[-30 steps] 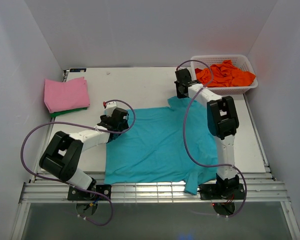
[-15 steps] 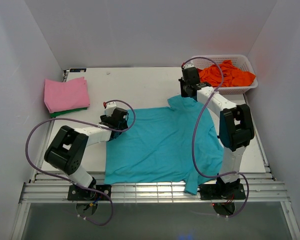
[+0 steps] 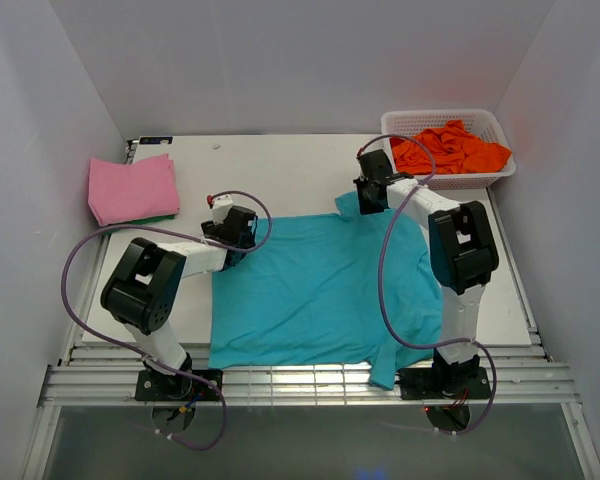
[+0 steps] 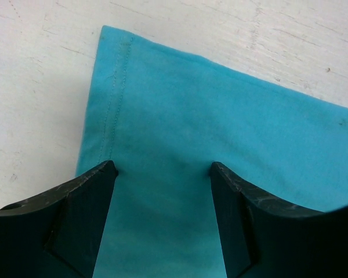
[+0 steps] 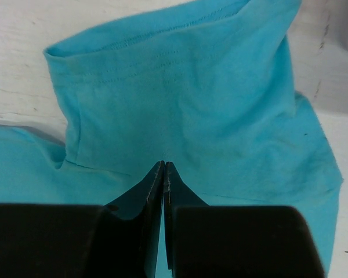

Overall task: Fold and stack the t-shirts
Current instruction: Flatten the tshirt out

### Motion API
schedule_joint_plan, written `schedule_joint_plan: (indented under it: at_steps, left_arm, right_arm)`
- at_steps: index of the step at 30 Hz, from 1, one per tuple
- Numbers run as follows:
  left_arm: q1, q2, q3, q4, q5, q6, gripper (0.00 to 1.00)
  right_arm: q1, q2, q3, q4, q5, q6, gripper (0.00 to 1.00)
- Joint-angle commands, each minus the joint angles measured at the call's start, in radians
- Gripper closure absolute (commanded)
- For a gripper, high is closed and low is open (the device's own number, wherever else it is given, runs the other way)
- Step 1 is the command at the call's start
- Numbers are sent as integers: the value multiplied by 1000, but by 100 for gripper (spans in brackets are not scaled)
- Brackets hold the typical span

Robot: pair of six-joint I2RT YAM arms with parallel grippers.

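Observation:
A teal t-shirt (image 3: 320, 290) lies spread flat on the white table (image 3: 280, 170). My left gripper (image 3: 233, 233) is at its far left corner. In the left wrist view it is open (image 4: 162, 168), with both fingertips (image 4: 107, 171) pressed down on the teal cloth (image 4: 180, 116) beside the hemmed edge. My right gripper (image 3: 370, 197) is at the far right sleeve. In the right wrist view it is shut (image 5: 164, 164), tips resting on the sleeve (image 5: 180, 92); no cloth shows pinched between them.
A pink folded shirt (image 3: 132, 188) lies on a green one (image 3: 140, 221) at the far left. A white basket (image 3: 502, 135) with orange shirts (image 3: 450, 148) stands at the far right. The teal shirt's near hem hangs over the table's front edge (image 3: 280, 375).
The right gripper moved slightly toward the near side, at the far right sleeve. The left gripper crept slightly farther along the left corner and its elbow swung in.

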Motion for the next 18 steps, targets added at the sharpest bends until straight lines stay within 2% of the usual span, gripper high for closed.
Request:
schedule_joint_plan:
  at_steps: [1, 11, 18]
  left_arm:
    - [26, 8, 24, -14, -10, -5, 23]
    - [69, 79, 57, -8, 29, 2, 23]
    - [103, 148, 105, 8, 55, 14, 23]
  right_arm:
    - [4, 54, 45, -48, -26, 19, 92]
    - [4, 160, 120, -83, -57, 30, 92]
    - [4, 268, 255, -108, -52, 39, 92]
